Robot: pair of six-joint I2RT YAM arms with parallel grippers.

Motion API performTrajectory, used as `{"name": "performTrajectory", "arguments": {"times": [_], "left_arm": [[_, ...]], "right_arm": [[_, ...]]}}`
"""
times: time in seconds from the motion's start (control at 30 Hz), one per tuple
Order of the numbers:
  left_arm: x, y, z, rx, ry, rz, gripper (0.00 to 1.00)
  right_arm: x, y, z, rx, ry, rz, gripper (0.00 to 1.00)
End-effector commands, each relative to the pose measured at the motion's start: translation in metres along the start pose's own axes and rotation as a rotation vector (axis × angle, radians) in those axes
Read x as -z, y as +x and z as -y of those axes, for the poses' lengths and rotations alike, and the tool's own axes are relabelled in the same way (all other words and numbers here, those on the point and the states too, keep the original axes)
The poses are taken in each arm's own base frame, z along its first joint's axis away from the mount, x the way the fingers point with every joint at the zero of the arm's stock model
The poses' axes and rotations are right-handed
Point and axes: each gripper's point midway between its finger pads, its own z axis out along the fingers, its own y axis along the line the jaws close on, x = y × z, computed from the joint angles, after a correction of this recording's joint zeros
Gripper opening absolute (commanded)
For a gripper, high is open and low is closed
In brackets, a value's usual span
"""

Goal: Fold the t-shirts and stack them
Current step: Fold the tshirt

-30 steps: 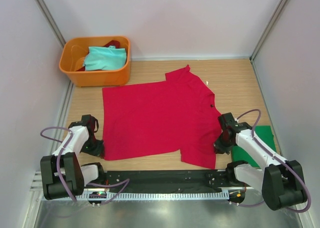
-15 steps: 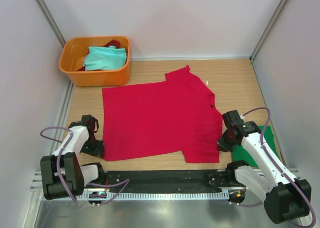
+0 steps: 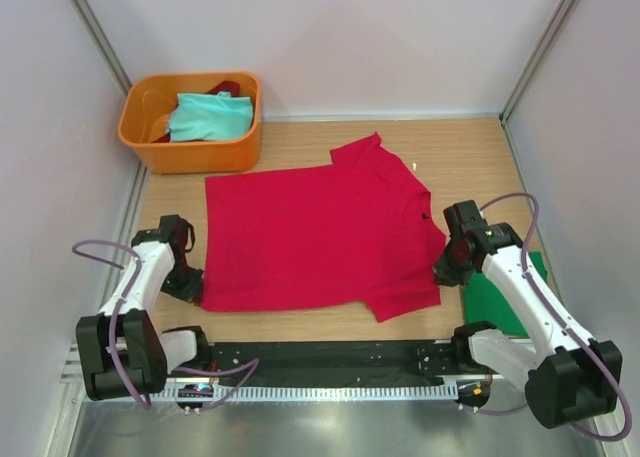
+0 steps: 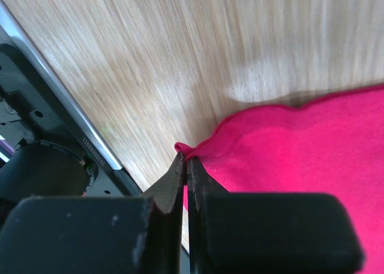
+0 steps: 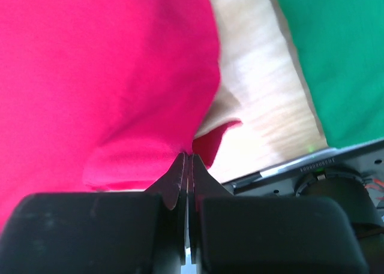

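Note:
A bright red t-shirt (image 3: 315, 232) lies spread flat across the middle of the wooden table. My left gripper (image 3: 196, 292) is shut on its near left hem corner (image 4: 187, 151). My right gripper (image 3: 440, 269) is shut on the near right sleeve edge (image 5: 192, 143), lifting the cloth slightly. A dark green t-shirt (image 3: 505, 297) lies folded flat by the right arm, also in the right wrist view (image 5: 336, 58). A pale teal t-shirt (image 3: 210, 117) sits crumpled in the orange tub.
The orange plastic tub (image 3: 190, 152) stands at the back left, with some dark red cloth behind the teal one. A black rail (image 3: 330, 357) runs along the near table edge. Bare wood (image 3: 460, 152) shows at the back right.
Both grippers have pulled the near edge of the red t-shirt away from the near rail, the right one lifting the sleeve up and outward. The near right sleeve now hangs raised.

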Motion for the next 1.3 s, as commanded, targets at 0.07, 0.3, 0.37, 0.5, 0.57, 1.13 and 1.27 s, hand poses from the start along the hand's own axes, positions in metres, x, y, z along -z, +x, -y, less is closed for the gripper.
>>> {"name": "performTrajectory", "arguments": {"times": [0.07,0.3,0.37,0.5,0.57,1.13,1.27], "left_arm": [[0.016,-0.016,-0.002,-0.012,-0.028,0.061,0.00],[0.033,-0.025,0.024,-0.049,0.047,0.057,0.00],[0.032,-0.024,0.026,-0.062,0.051,0.047,0.00],[0.031,-0.021,0.029,-0.058,0.048,0.026,0.00],[0.031,-0.023,0.032,-0.050,0.051,0.026,0.00],[0.029,-0.035,0.070,-0.069,0.054,0.010,0.00],[0.030,-0.041,0.077,-0.075,0.052,0.017,0.00]], "right_arm": [[0.011,-0.036,-0.034,0.102,-0.057,0.070,0.01],[0.016,-0.062,-0.059,0.149,-0.080,0.098,0.01],[0.018,-0.068,-0.063,0.153,-0.084,0.104,0.01],[0.014,-0.079,-0.063,0.146,-0.080,0.106,0.02],[0.013,-0.083,-0.066,0.151,-0.092,0.097,0.01],[-0.006,-0.102,-0.097,0.179,-0.163,0.060,0.01],[-0.003,-0.108,-0.103,0.178,-0.168,0.071,0.01]]}}
